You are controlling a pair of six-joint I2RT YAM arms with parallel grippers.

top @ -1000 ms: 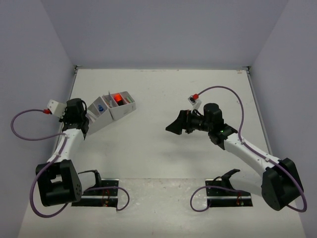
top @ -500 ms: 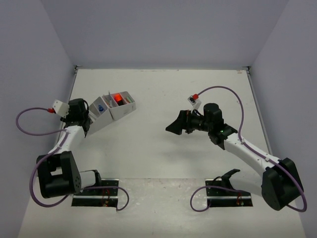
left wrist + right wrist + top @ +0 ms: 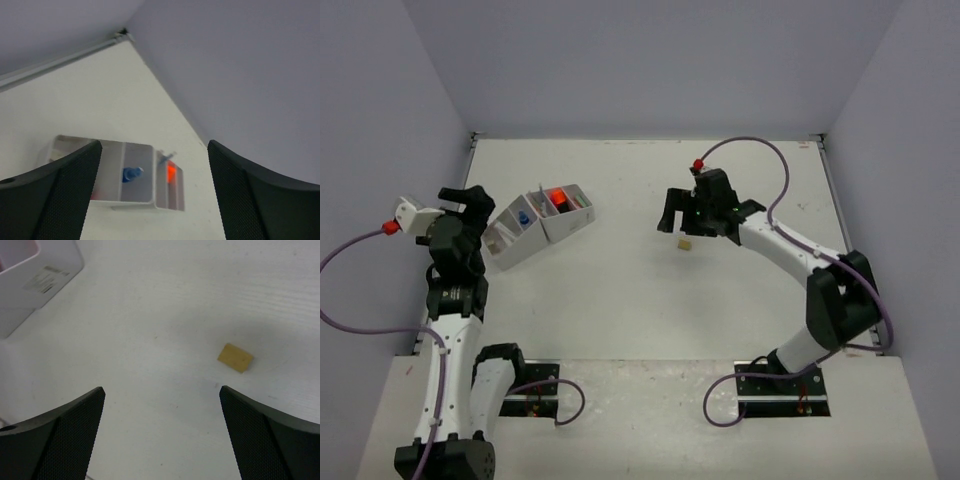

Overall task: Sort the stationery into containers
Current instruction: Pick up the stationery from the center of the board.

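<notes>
Two white containers stand at the left, one tilted and one beside it. A blue piece of stationery lies in the first and an orange one in the second. The left wrist view shows the same containers, the blue piece and the orange one. My left gripper is open and empty, left of the containers and apart from them. My right gripper is open and empty, pointing down. A small beige piece lies on the table just past its right finger.
A corner of a white container with a label shows at the top left of the right wrist view. Grey walls close the table on the left, back and right. Both arm bases with purple cables sit at the near edge.
My left gripper opened and drew back up and left from the tilted container. My right arm swung toward the back and turned downward, and the beige piece now shows below it.
</notes>
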